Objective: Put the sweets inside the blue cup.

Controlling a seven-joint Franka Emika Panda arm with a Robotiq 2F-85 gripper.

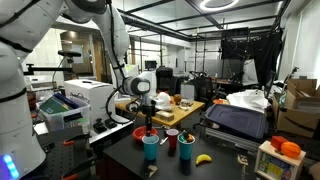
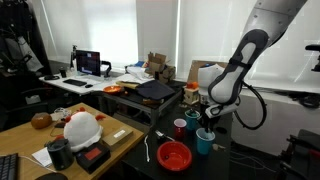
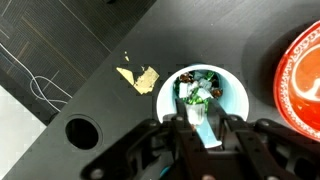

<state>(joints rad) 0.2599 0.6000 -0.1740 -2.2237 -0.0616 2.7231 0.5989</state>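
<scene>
The wrist view looks straight down into the blue cup point(image 3: 236, 96), which stands upright on the dark table with several green and white wrapped sweets point(image 3: 198, 86) lying inside. My gripper point(image 3: 196, 118) hangs just over the cup's near rim. Its fingers stand close together with nothing pinched between the tips. In both exterior views the gripper point(image 1: 149, 126) point(image 2: 207, 122) points down right above the blue cup point(image 1: 151, 148) point(image 2: 205, 141).
A red bowl point(image 3: 306, 84) point(image 2: 173, 155) sits close beside the cup. A red cup point(image 1: 172, 140) point(image 2: 180, 128) and a second blue cup point(image 1: 186, 149) stand nearby. A yellow wrapper scrap point(image 3: 137, 77) and a round hole point(image 3: 81, 131) mark the table. A banana point(image 1: 203, 158) lies further along.
</scene>
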